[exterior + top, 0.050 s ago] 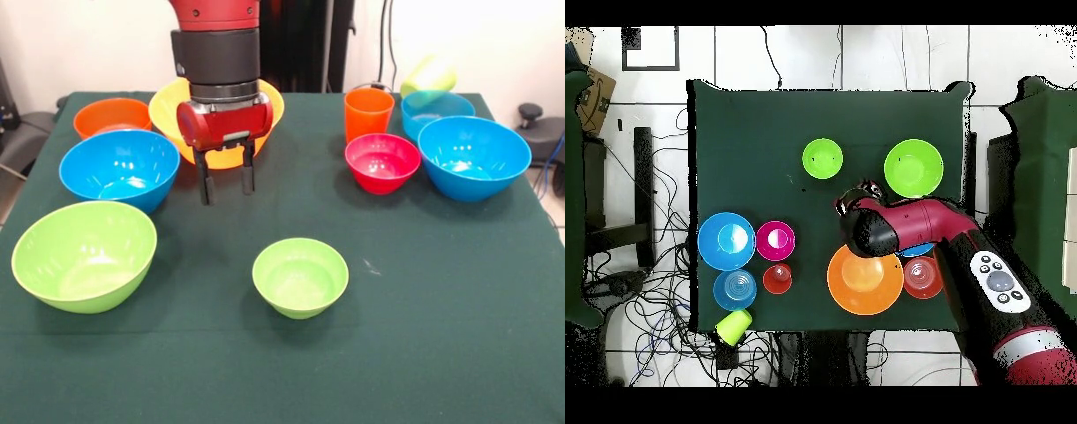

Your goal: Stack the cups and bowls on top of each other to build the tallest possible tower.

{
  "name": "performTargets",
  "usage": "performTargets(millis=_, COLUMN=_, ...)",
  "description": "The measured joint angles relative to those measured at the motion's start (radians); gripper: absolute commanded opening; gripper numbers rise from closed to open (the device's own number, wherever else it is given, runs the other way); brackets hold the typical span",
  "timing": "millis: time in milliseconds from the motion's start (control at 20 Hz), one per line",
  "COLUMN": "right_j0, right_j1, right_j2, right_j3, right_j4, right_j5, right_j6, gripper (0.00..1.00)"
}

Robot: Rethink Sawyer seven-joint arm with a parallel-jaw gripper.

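My gripper (227,181) (861,190) hangs open and empty above the cloth, in front of the large yellow bowl (265,102) (865,285). Beside it sit a blue bowl (119,168), an orange bowl (112,117) (922,278) and a large lime bowl (84,254) (913,167). A small green bowl (300,276) (822,158) stands alone near the middle. On the other side are a red-pink bowl (382,162) (775,240), an orange cup (369,113) (777,279), a big blue bowl (474,156) (726,241), a smaller blue bowl (437,110) (735,289) and a tipped yellow-green cup (428,77) (733,326). No tower shows.
The dark green table cloth (424,336) (745,140) covers the table. Cables lie on the floor past the table's edge (655,300). The arm (915,232) reaches over the blue bowl in the overhead view.
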Motion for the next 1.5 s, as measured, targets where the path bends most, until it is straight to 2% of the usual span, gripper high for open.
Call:
performTargets(millis=750, right_j0=-0.044, right_j1=0.0, right_j2=0.03, right_j3=0.0, right_j4=0.085, right_j5=0.16, right_j6=0.0, gripper=1.0)
performTargets(millis=1500, right_j0=-0.054, right_j1=0.0, right_j2=0.061, right_j3=0.001, right_j4=0.097, right_j5=0.184, right_j6=0.0, gripper=1.0)
